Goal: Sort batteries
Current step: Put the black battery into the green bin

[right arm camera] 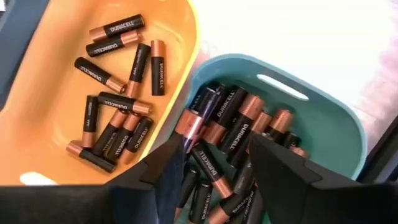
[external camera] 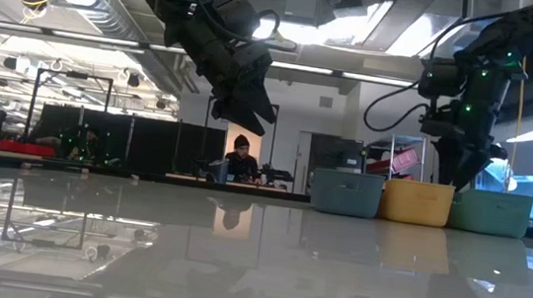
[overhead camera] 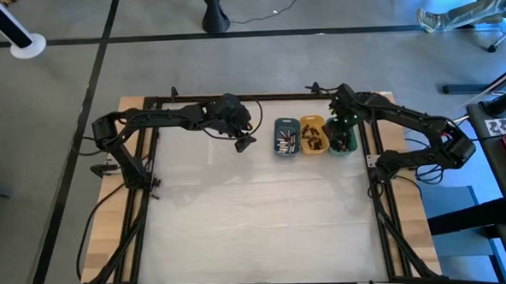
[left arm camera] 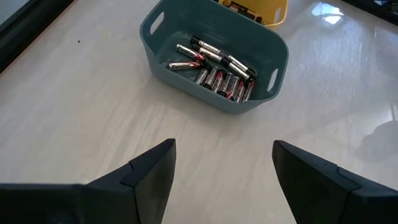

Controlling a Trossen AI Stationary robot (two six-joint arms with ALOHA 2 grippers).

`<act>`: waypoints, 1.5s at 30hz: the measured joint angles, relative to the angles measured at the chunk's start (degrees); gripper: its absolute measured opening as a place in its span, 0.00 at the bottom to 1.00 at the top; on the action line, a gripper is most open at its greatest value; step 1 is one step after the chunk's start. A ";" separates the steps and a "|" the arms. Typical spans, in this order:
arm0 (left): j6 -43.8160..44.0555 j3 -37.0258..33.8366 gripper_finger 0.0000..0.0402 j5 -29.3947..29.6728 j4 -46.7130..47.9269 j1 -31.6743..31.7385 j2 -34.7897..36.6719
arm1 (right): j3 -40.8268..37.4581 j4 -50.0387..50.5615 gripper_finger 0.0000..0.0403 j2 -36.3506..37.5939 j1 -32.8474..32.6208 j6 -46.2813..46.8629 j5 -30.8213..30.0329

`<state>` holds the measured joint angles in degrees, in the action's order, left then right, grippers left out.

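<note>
Three small trays stand in a row at the table's far right: slate-blue (overhead camera: 286,137), orange (overhead camera: 313,135) and green (overhead camera: 344,144). Silvery, red-marked batteries (left arm camera: 217,70) lie in the slate-blue tray (left arm camera: 249,106). Black-and-copper batteries (right arm camera: 115,93) lie loose in the orange tray (right arm camera: 180,37), and more batteries (right arm camera: 233,134) are piled in the green tray (right arm camera: 336,124). My right gripper (right arm camera: 217,171) hangs open just above the green tray's pile, pointing steeply down, with nothing between its fingers. My left gripper (left arm camera: 224,165) is open over bare table, left of the slate-blue tray and well above the surface.
Black frame rails run along the table's left, right and far sides (overhead camera: 234,98). The wide white tabletop (overhead camera: 256,210) lies in front of the trays. Beyond the table a person (external camera: 239,161) sits at a desk in the room.
</note>
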<state>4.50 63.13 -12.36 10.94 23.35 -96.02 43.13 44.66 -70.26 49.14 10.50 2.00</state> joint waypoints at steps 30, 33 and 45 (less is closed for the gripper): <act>0.56 0.00 0.63 0.00 -1.29 0.00 -0.01 | 0.00 -0.42 0.45 -0.09 -5.26 1.14 -3.95; 0.56 0.00 0.63 0.00 -1.31 0.00 -0.01 | 0.00 -0.41 0.45 -0.09 -5.26 1.16 -3.95; 0.65 0.00 0.63 0.00 -1.31 0.00 -0.01 | -2.76 -2.80 0.45 -0.11 -5.26 1.56 -3.99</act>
<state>5.15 63.13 -12.36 9.63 23.35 -96.03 40.37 41.86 -70.37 43.88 12.06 -1.99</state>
